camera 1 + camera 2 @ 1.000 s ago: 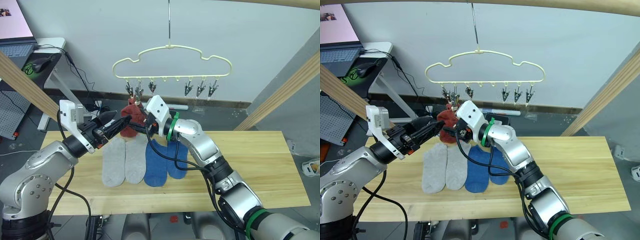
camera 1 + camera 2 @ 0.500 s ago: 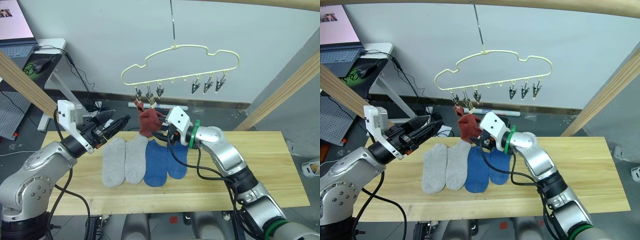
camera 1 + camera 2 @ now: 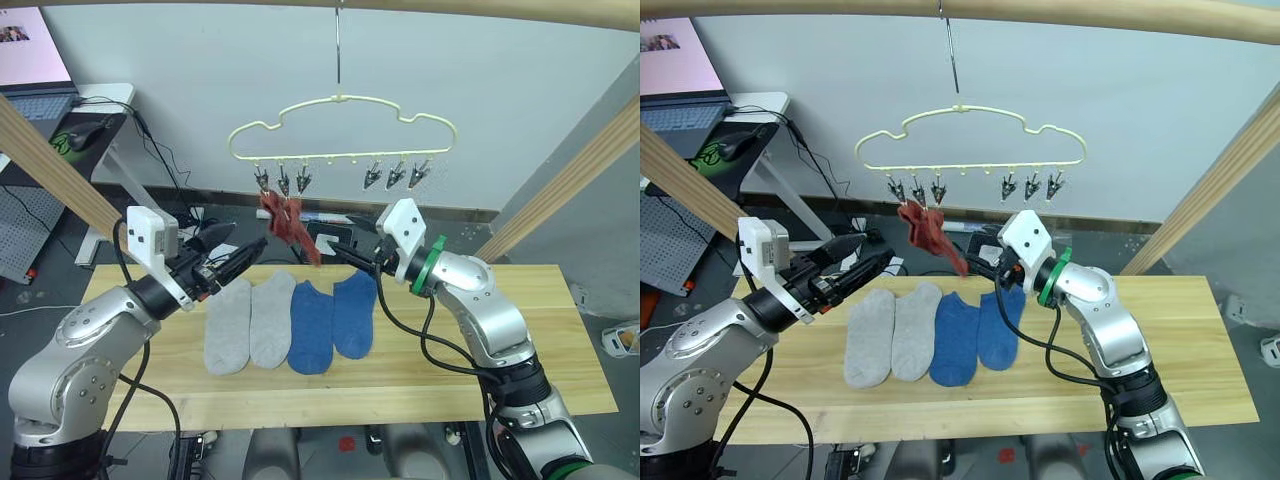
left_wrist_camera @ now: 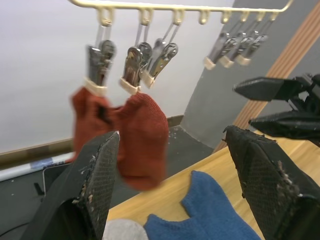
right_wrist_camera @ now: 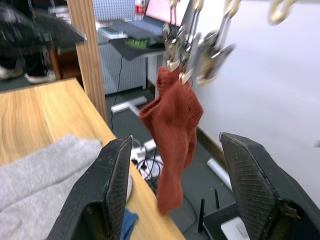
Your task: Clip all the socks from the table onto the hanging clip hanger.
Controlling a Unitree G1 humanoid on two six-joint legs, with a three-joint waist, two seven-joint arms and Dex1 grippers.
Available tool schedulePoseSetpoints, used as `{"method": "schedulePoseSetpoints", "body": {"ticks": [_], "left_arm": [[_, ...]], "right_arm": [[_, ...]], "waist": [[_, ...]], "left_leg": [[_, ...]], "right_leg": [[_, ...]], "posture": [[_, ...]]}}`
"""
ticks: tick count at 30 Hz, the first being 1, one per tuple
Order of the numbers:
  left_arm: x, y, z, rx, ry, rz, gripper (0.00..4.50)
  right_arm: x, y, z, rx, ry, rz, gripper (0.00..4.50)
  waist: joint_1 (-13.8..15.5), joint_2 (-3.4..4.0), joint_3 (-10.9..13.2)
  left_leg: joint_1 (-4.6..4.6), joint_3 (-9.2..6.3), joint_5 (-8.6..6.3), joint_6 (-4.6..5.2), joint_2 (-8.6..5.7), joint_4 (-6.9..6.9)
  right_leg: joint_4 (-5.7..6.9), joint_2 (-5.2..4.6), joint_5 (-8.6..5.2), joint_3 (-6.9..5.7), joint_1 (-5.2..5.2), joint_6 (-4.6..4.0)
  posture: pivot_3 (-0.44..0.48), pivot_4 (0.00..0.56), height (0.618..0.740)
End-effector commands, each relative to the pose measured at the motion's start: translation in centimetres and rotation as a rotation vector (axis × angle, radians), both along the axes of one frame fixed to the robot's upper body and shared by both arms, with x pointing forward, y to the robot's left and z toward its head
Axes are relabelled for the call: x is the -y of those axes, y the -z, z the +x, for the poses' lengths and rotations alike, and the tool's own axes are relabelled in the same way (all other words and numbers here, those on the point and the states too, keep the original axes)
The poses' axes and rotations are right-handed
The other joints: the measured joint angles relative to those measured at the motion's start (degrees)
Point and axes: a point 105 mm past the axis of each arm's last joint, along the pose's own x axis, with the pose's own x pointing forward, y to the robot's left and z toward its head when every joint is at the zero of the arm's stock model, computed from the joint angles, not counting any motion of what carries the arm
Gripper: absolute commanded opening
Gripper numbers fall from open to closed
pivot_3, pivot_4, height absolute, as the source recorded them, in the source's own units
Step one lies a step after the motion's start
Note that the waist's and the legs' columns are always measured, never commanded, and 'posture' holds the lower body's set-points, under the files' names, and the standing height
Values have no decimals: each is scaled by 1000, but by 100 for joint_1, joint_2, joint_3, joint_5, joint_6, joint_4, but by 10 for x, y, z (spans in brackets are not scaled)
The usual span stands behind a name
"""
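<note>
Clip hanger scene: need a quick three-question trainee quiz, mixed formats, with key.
1. True or false: four socks lie on the table.
2. Which colour hangs from the clip hanger? A grey, B blue, C rust red.
3. Fill in: both claws are ____.

Key:
1. True: two grey socks, two blue socks.
2. C: the rust red socks.
3. Open: left claw, right claw, neither holding anything.
</note>
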Motion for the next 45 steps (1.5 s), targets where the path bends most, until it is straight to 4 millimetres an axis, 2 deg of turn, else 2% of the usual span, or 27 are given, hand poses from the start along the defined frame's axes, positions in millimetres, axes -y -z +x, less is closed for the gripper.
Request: {"method": "schedulePoseSetpoints", "body": {"ticks": [1, 10, 15, 28, 40, 45], "left_arm": [[6, -10, -3, 89, 4, 22, 3619], [7, -5, 11, 186, -133, 33, 3619], [20, 3, 13, 195, -167, 3, 3619], [48, 11, 29, 253, -226, -60, 3619], [73, 15, 54, 307, -266, -100, 3619], [78, 11, 65, 313, -274, -111, 3619]], "right_arm": [[15, -13, -10, 49, -6, 15, 2881], [65, -18, -25, 28, 36, -51, 2881], [82, -19, -38, 11, 46, -74, 2881], [75, -24, -51, 11, 25, -62, 2881], [73, -24, -58, 2, 33, -38, 2881], [73, -25, -60, 0, 35, -36, 2881]], "waist": [[-1, 0, -21], [-30, 0, -68], [-33, 3, -89], [-96, 17, -130], [-169, 19, -131], [-184, 19, -131]], "left_leg": [[0, 1, 0, 0, 0, 0], [0, 7, 1, 5, 1, 30], [-1, 8, -1, 9, 2, 55], [12, 5, 25, 49, 6, 69], [14, 7, 31, 58, 6, 69], [22, 5, 31, 59, 6, 69]], "right_leg": [[-1, 0, 0, -2, 1, 0], [5, 10, 5, -1, 16, -7], [6, 14, 8, -1, 28, -8], [5, 42, 37, 16, 41, -14], [2, 42, 44, 19, 48, -9], [2, 45, 44, 19, 57, -8]], "posture": [[-90, 192, 740], [-127, 191, 740], [-137, 194, 740], [-160, 216, 740], [-184, 235, 740], [-189, 237, 740]]}}
